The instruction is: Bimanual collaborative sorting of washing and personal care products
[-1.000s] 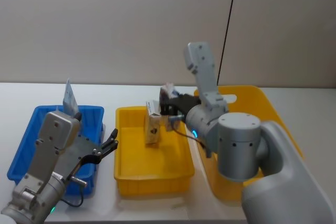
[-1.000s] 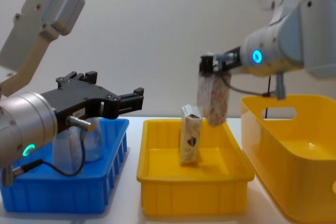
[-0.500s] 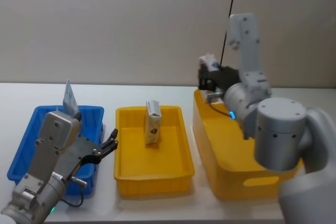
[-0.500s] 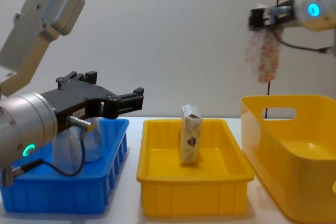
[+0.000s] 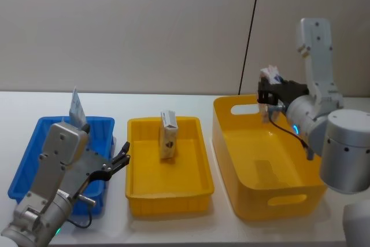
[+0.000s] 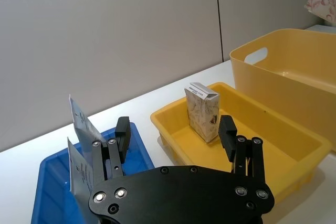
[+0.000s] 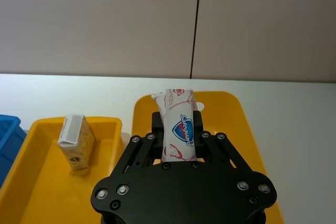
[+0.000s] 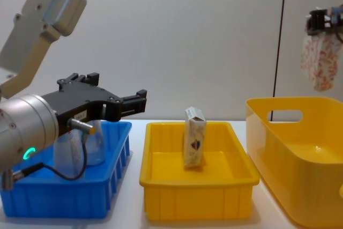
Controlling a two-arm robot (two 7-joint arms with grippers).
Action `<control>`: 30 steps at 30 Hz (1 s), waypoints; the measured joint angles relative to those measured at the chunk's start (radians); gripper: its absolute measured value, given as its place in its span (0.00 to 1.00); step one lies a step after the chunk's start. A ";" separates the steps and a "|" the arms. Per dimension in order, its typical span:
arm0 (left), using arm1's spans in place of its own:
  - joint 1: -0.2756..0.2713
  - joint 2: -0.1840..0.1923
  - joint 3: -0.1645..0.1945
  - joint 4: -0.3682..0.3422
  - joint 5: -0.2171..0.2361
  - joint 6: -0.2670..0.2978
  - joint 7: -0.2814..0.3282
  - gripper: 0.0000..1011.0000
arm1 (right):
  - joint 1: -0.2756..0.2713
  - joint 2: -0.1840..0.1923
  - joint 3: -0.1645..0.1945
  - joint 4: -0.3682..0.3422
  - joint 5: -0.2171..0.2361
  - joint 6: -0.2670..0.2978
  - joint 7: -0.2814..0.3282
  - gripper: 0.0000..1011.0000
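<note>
— Where is the red-patterned packet (image 7: 178, 124)?
— It is clamped between the fingers of the right gripper (image 7: 178, 132). It hangs in the air well to the right of the small yellow tray (image 5: 139, 192), higher than its rim, with the blue mark facing the wrist camera.
— What lies below it?
— The large yellow bin (image 5: 277, 201), which sits just right of the tray.
— And inside the tray?
— One white carton (image 5: 168, 137), upright, toward the far end.
— The other side?
— A blue bin (image 5: 26, 166) sits just left of the tray, with pale tubes (image 5: 76, 107) standing in it. The left gripper (image 5: 118, 162) hovers just left of the tray, fingers spread apart, holding nothing.
</note>
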 joint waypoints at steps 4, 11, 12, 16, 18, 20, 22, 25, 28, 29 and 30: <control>0.000 0.000 0.000 0.000 0.000 0.000 0.000 0.99 | -0.005 0.005 0.014 0.000 0.008 0.003 0.011 0.27; 0.000 0.000 0.000 0.000 0.000 0.000 0.000 0.99 | -0.015 0.015 0.035 0.005 0.021 -0.003 0.037 0.42; 0.000 0.000 0.000 0.000 0.000 0.000 0.000 0.99 | -0.016 0.016 0.038 0.005 0.022 -0.005 0.040 0.46; 0.000 0.000 0.000 0.000 0.000 0.000 0.000 0.99 | -0.023 0.021 0.046 0.006 0.025 -0.015 0.053 0.60; 0.000 0.000 0.000 0.000 0.000 0.000 0.000 0.99 | -0.026 0.023 0.049 0.005 0.026 -0.021 0.059 0.69; 0.000 0.000 0.000 0.000 0.000 0.000 0.000 0.99 | -0.029 0.025 0.051 0.004 0.027 -0.025 0.063 0.75; 0.000 0.000 0.000 0.000 0.000 0.000 0.000 0.99 | -0.032 0.027 0.053 0.001 0.027 -0.032 0.069 0.80; 0.000 0.000 0.000 0.000 0.000 0.000 0.000 0.99 | -0.039 0.032 0.054 -0.005 0.027 -0.050 0.078 0.89; 0.000 0.000 0.000 0.000 0.000 0.000 0.000 0.99 | -0.045 0.039 0.053 -0.011 0.025 -0.067 0.087 0.94; 0.000 0.000 0.000 0.000 0.000 0.000 0.000 0.99 | -0.050 0.045 0.051 -0.014 0.023 -0.084 0.095 0.98; 0.000 0.000 0.000 0.000 0.000 0.000 0.000 0.99 | -0.052 0.048 0.050 -0.015 0.022 -0.092 0.099 0.99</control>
